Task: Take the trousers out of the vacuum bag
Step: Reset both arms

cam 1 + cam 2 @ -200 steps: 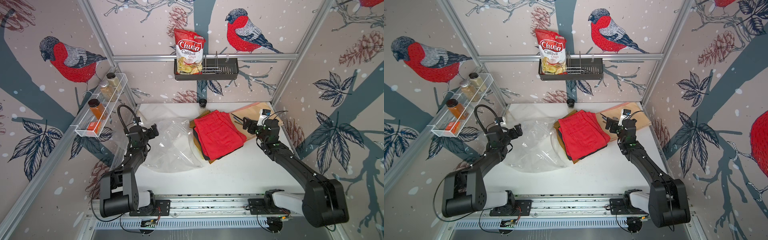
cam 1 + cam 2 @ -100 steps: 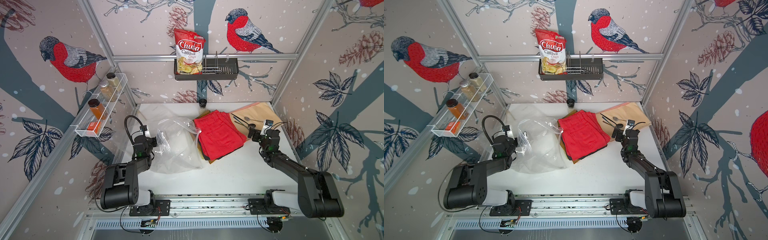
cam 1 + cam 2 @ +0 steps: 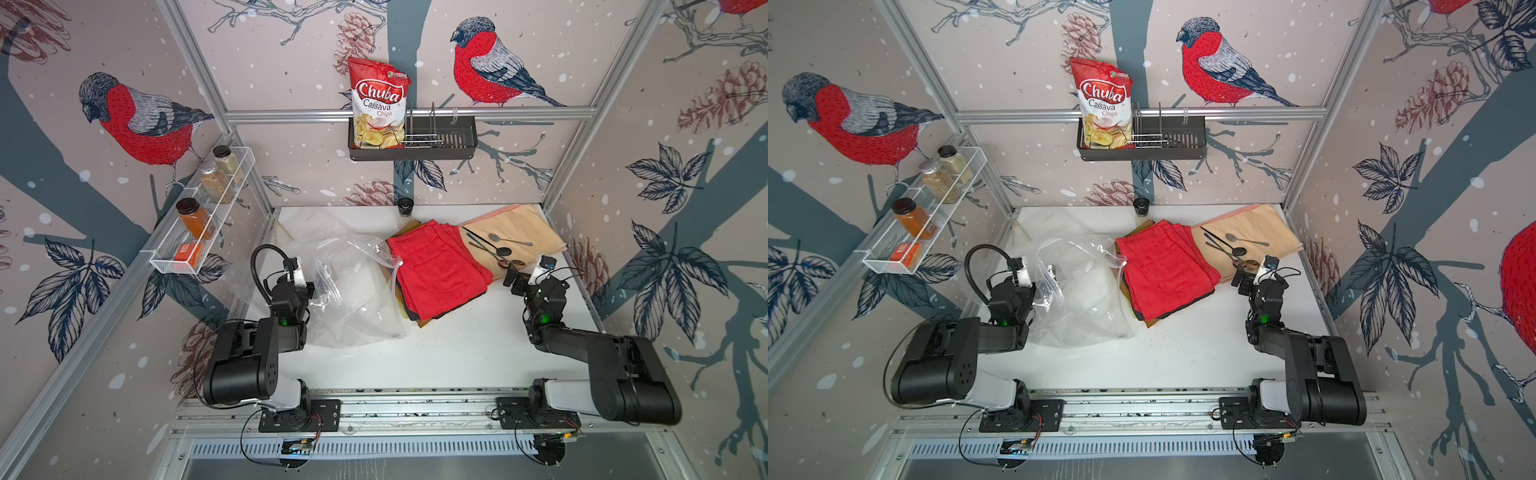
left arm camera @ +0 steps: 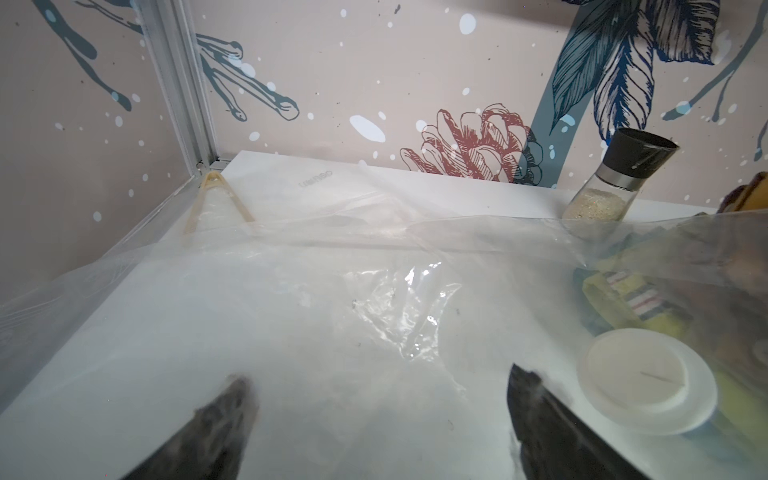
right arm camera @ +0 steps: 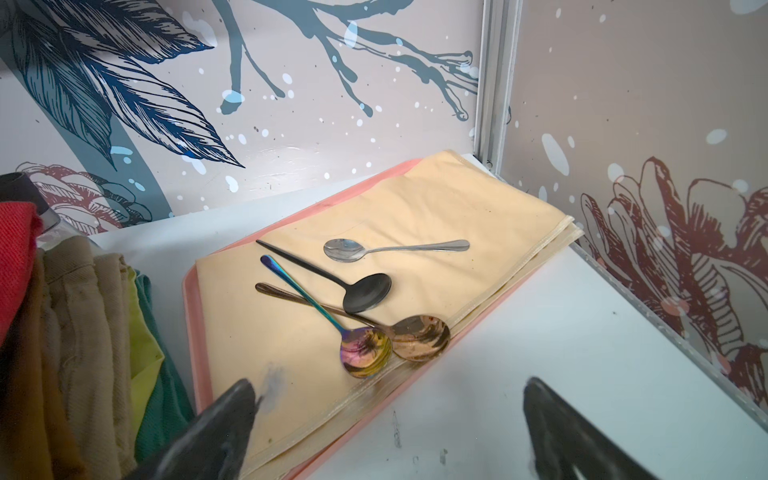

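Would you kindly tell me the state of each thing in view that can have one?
vacuum bag: crumpled, apparently empty.
trousers: folded stack, outside it, red pair on top.
left pincer: open, empty.
right pincer: open, empty.
spoons: lying on the peach cloth.
chips bag: upright in the wall basket.

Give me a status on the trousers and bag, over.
Left gripper open at vacuum bag. Right gripper open, empty. Trousers stacked outside bag, red on top. Nothing in the way.
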Robot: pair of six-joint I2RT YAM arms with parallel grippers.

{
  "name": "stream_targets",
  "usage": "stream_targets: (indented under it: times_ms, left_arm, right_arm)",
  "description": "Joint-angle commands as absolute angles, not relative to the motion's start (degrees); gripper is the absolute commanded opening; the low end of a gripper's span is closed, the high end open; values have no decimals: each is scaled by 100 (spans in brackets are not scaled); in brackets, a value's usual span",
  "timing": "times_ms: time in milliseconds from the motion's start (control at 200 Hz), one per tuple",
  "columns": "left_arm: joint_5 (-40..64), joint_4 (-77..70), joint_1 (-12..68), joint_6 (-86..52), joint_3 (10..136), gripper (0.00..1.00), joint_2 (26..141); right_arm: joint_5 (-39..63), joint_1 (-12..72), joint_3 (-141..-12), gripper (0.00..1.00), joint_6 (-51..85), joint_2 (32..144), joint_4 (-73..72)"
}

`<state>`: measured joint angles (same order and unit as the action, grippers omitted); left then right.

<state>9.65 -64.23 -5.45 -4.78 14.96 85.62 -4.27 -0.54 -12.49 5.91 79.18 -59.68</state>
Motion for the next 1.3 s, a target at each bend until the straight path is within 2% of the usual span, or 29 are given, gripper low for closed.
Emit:
stream_targets:
  times_ms: [0,170,380,570,1296]
  left_arm:
    - [748,-6985,-423,-211,1492,97,8631]
    - [695,-7230,-426,-221,1350,97,8639]
    - [659,-8266,-430,-291,959,98,8947]
    - [596,-7849,-406,-237,1121,98,8898]
    - [484,-7779,-347,-202,1166,98,8903]
  right_arm:
    - [-384,-76,-1030,100,501,8199,-7292]
    - [-348,-79,-821,100,518,8817,-8300]
    - [-256,-88,-854,100,483,8772,-8123]
    - [-242,-80,-1114,100,450,8797,-7642]
    - [-321,-35,-1099,100,422,8789,-7657]
